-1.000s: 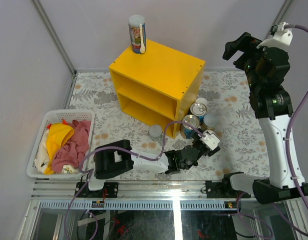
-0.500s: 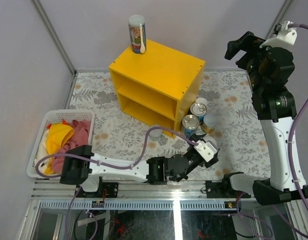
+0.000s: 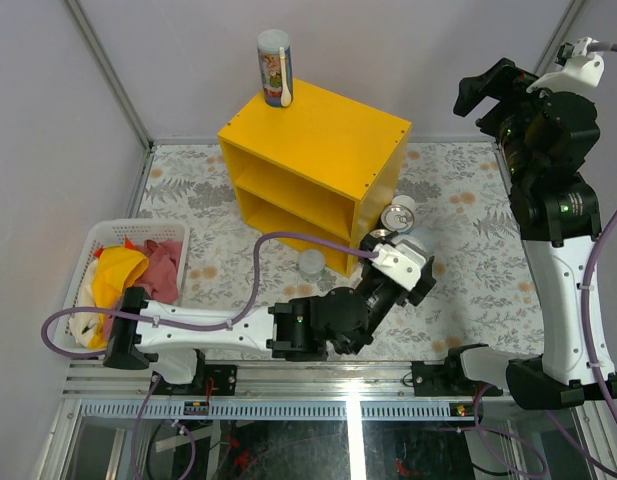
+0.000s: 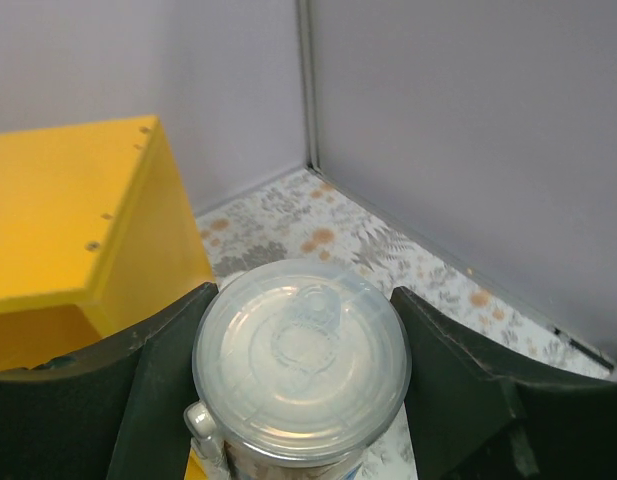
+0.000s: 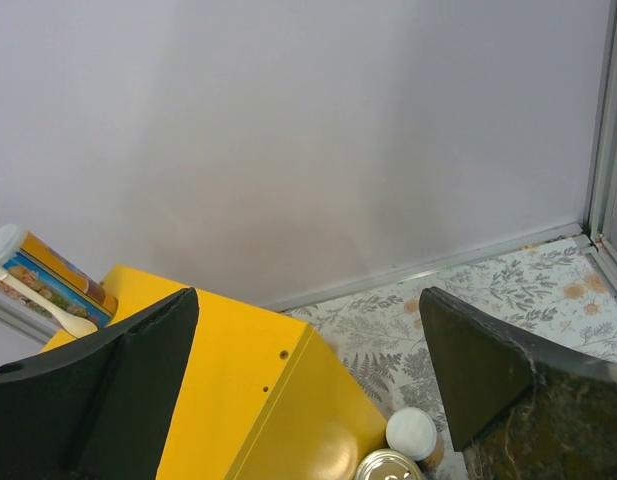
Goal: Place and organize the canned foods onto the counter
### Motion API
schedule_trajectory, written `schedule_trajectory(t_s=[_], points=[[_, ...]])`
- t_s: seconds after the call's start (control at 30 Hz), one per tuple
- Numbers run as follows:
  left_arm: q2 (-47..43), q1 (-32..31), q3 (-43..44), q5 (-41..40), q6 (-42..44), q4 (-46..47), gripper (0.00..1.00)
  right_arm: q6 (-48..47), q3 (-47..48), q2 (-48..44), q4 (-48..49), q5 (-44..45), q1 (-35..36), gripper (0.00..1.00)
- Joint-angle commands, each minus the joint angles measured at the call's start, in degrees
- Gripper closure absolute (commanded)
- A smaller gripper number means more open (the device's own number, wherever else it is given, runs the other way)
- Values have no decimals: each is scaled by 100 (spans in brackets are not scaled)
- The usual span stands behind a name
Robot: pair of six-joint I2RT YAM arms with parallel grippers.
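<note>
**Top external view.** The left claw [image 3: 393, 268] is stretched out above the table [image 3: 458, 215], close to the right-hand wall of the yellow counter [image 3: 318, 135], and its wrist is hiding whatever it is carrying. A steel can [image 3: 399, 214] is standing just behind it. A pale-lidded can [image 3: 311, 263] is sitting in front of the lower compartment, and a tall tube [image 3: 274, 66] is standing on the counter's far corner. The right claw [image 3: 485, 92] is hanging high at the far right, well apart from every can.

**Left wrist view.** The left claw is pinching a clear-lidded can [image 4: 300, 345]. Its fingers [image 4: 158, 400] are pressing on opposite sides just under the lid rim, and the can is held up in the air beside the counter's corner. The can is probably rigid, smooth-walled and fairly heavy if full, so it is likely to slip under a light squeeze. The grip belongs across the body, since the thin plastic lid may flex or pop off.

**Right wrist view.** The right claw is standing spread wide and carrying nothing. The counter, the steel can and a white-lidded can [image 5: 412, 432] are lying far below it.
</note>
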Motion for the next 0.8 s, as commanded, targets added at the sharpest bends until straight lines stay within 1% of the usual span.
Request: schedule_trajectory(t_s=[0.0, 0.1, 0.2, 0.27, 0.4, 0.57, 0.77], points=[[-259, 37, 909, -662, 707, 651, 100, 82, 387, 100, 156, -199, -10, 0], [-210, 258, 1408, -737, 755, 378, 100, 146, 531, 229, 166, -312, -13, 1], [-177, 653, 1858, -853, 647, 60, 100, 172, 660, 360, 175, -390, -12, 1], [-174, 970, 2123, -886, 494, -183, 100, 169, 762, 439, 175, -415, -14, 1], [-180, 1715, 2414, -836, 317, -309, 100, 152, 914, 598, 188, -475, -9, 1], [-83, 2608, 2936, -653, -327, -1027, 100, 234, 1044, 774, 274, -588, -9, 1], [232, 3429, 3480, -485, -547, -1375, 100, 347, 1075, 942, 431, -746, -9, 2]])
